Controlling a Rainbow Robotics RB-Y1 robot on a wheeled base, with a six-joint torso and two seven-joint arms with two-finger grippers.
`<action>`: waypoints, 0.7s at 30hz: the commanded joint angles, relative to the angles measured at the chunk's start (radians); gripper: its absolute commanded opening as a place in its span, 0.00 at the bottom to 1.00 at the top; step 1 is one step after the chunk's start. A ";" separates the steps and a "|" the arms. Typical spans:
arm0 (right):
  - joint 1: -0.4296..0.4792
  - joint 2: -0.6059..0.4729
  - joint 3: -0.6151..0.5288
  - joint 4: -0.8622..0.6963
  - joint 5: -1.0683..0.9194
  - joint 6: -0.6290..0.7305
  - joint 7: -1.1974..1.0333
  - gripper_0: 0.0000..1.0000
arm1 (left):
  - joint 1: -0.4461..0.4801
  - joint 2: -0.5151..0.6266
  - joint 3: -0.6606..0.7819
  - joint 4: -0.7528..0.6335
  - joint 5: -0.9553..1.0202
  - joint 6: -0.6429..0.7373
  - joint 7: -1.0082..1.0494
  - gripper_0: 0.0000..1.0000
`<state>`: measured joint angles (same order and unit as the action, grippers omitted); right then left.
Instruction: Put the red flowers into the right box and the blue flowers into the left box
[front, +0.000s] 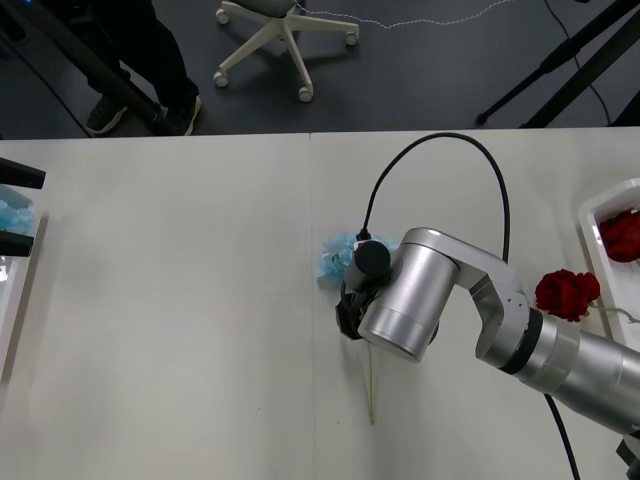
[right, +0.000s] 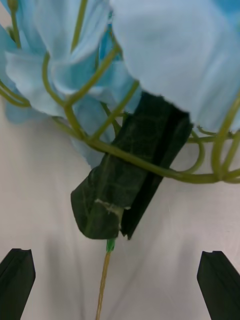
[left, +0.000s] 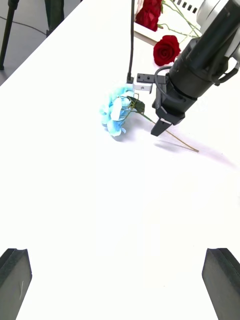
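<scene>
**Entry: right claw open over the blue flower's stem; left arm idle**

The pale blue fabric flower (front: 340, 255) lying near the middle of the white table (front: 180, 300) is taken as reference.

Well to the left of it, at the table edge, the white left box (front: 10, 320) is seen, with a second blue flower (front: 12, 212) in it. The left gripper (left: 120, 285) is parked there, its black fingers (front: 22, 176) spread apart with nothing held.

The reference flower itself lies on its side. A dark green leaf is noted at the base of the head, and from it a thin tan stem (front: 372, 385) runs toward the robot, flat on the table.

Just beside the head, on the robot's side, the right gripper (right: 120, 285) is positioned over the stem. Its fingers are held wide apart, one to each side of the stem, and nothing is clamped. The fingertips do not touch the table. A black cable (front: 440, 140) arcs above its silver wrist.

Right of the reference flower, a red fabric rose (front: 567, 293) lies on the table. Beyond it, at the table edge, the white right box (front: 600, 215) is recorded with a further red flower (front: 622, 235) inside.
</scene>
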<state>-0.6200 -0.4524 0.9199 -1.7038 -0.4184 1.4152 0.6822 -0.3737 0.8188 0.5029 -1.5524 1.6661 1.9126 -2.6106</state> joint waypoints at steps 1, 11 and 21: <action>-0.035 0.029 0.017 0.010 0.015 -0.019 -0.056 0.94 | -0.030 0.045 -0.003 -0.012 0.012 0.005 -0.065 1.00; -0.033 0.037 0.036 0.058 0.030 -0.064 -0.056 0.83 | -0.030 0.045 -0.003 -0.012 0.012 0.005 -0.065 1.00; -0.033 0.037 0.040 0.081 0.032 -0.088 -0.066 0.00 | -0.030 0.045 -0.003 -0.012 0.012 0.005 -0.065 1.00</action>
<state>-0.6203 -0.4355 0.9433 -1.6182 -0.3971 1.3412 0.6807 -0.3737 0.8188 0.5029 -1.5524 1.6661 1.9126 -2.6106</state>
